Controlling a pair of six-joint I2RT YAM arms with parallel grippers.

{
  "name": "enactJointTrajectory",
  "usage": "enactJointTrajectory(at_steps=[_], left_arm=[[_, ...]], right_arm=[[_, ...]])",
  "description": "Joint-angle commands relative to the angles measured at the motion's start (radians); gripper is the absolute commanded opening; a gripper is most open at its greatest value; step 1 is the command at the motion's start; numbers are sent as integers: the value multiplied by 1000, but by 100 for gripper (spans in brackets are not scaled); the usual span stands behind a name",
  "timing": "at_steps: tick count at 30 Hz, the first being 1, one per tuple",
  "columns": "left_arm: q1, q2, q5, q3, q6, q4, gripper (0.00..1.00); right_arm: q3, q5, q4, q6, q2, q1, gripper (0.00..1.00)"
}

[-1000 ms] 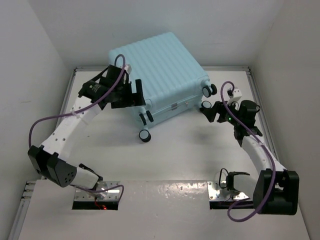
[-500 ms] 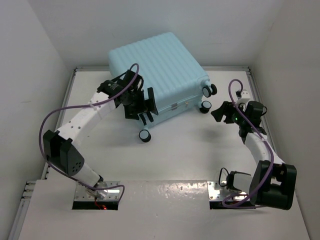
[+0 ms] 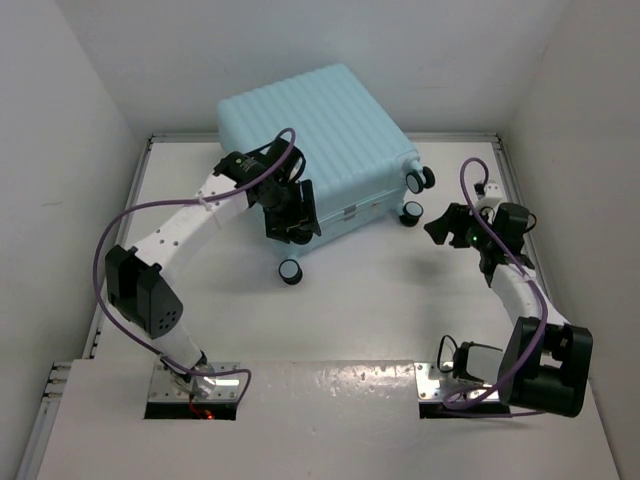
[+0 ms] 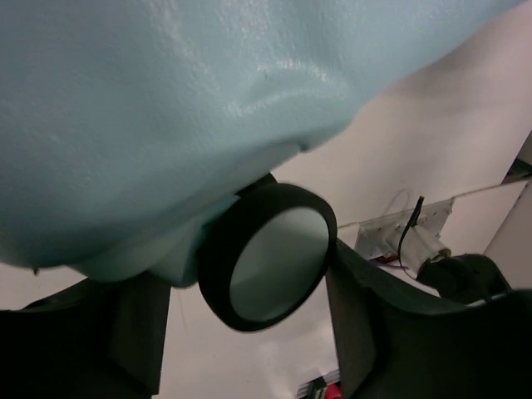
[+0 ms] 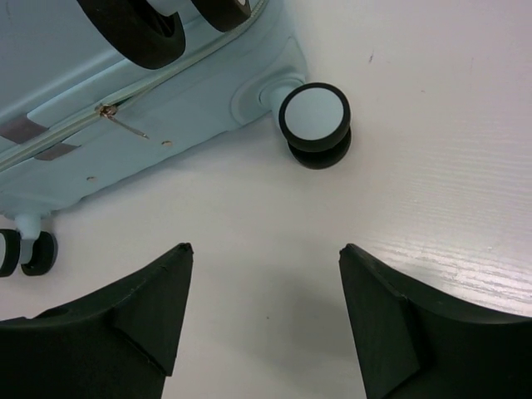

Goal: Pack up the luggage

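The luggage (image 3: 310, 130) is a large pale aqua ribbed suitcase, lying closed at the back of the table with its black wheels facing the arms. My left gripper (image 3: 293, 218) is at its near left corner. In the left wrist view the left gripper (image 4: 249, 278) is shut on one black wheel (image 4: 266, 253) under the shell (image 4: 166, 108), and the right finger (image 4: 366, 307) presses the rim. My right gripper (image 3: 438, 222) stands open to the right of the wheels. In the right wrist view the right gripper (image 5: 266, 249) holds nothing, short of a wheel (image 5: 314, 120) and the luggage (image 5: 125, 108).
Another wheel (image 3: 289, 271) sticks out toward the arms and two more (image 3: 412, 210) sit at the right corner. White walls close in the table on the left, back and right. Metal mount plates (image 3: 195, 385) lie at the near edge. Purple cables loop off both arms.
My left gripper slid right along the luggage's near side to its corner wheel and its jaws narrowed onto it. My right gripper drew back to the right, away from the wheels.
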State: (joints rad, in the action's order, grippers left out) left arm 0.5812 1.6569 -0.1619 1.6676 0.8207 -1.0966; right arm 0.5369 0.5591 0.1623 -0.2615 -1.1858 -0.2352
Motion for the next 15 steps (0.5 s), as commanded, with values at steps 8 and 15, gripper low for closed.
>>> enactJointTrajectory(at_steps=[8, 15], left_arm=[[5, 44, 27, 40, 20, 141, 61], [-24, 55, -19, -25, 11, 164, 98]], right_arm=[[-18, 79, 61, -59, 15, -9, 68], [-34, 42, 83, -68, 8, 48, 68]])
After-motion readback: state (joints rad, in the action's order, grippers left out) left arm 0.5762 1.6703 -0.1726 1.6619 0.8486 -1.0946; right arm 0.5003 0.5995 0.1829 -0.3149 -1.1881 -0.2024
